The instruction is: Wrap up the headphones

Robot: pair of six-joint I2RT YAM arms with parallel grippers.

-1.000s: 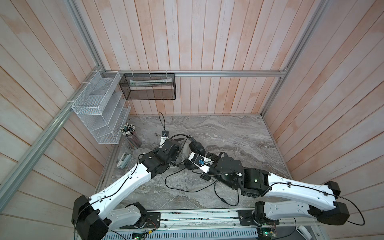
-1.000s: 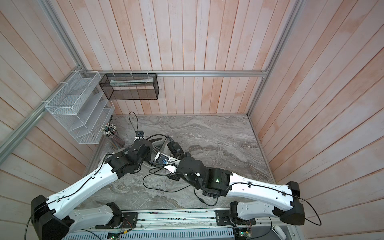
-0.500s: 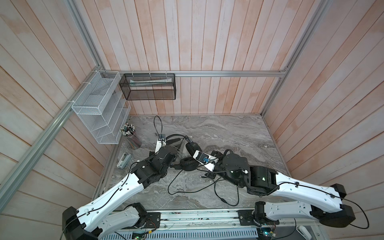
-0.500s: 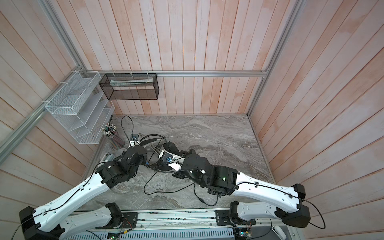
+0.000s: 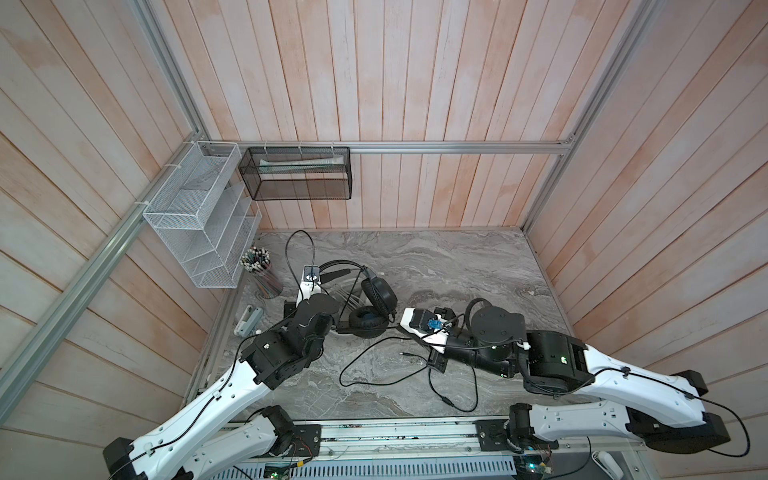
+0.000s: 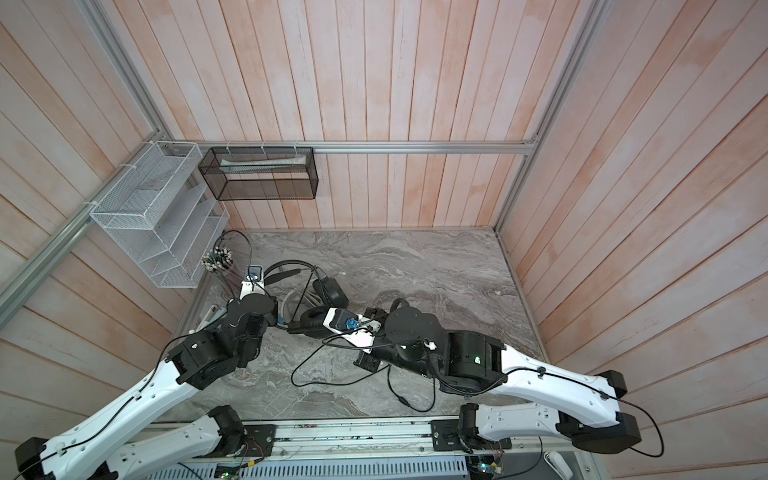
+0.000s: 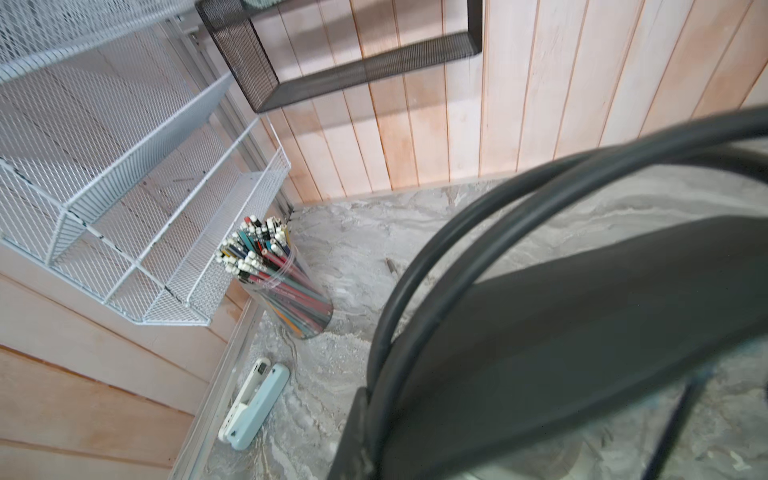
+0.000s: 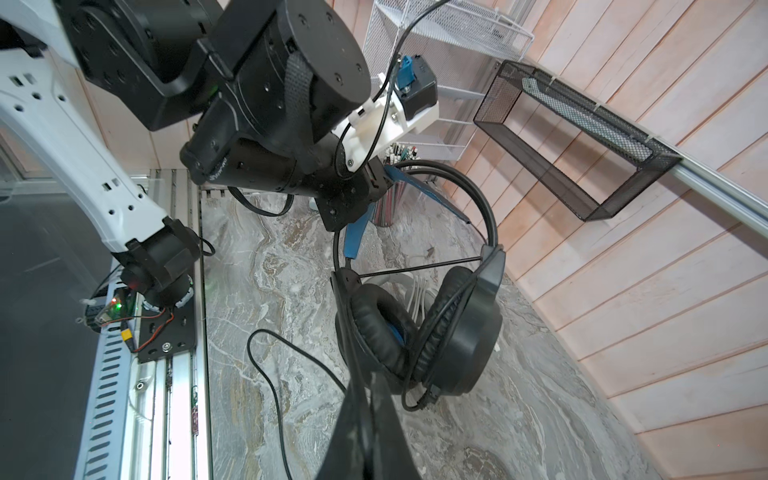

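Note:
The black headphones (image 5: 378, 293) (image 6: 330, 291) lie left of the table's middle, ear cups (image 8: 457, 332) side by side. Their blue-lined headband (image 8: 353, 237) is raised, with my left gripper (image 5: 322, 282) (image 6: 266, 284) (image 7: 386, 432) shut on it; its band and wires fill the left wrist view. My right gripper (image 5: 401, 328) (image 6: 328, 328) (image 8: 365, 415) is just right of the cups, shut on the black cable, which runs taut to the near cup. The cable's rest (image 5: 374, 365) loops loose on the marble. A white headset (image 6: 291, 303) shows partly beneath the black one.
A clear cup of pencils (image 5: 264, 276) (image 7: 282, 286) stands at the back left. A pale blue and white stapler-like device (image 5: 248, 320) (image 7: 255, 405) lies by the left edge. A white mesh rack (image 5: 199, 224) and a black mesh basket (image 5: 299, 174) hang on the walls.
My left gripper has drawn back and left with the headband. My right gripper has shifted a little right, and the cable between it and the ear cup has pulled straight.

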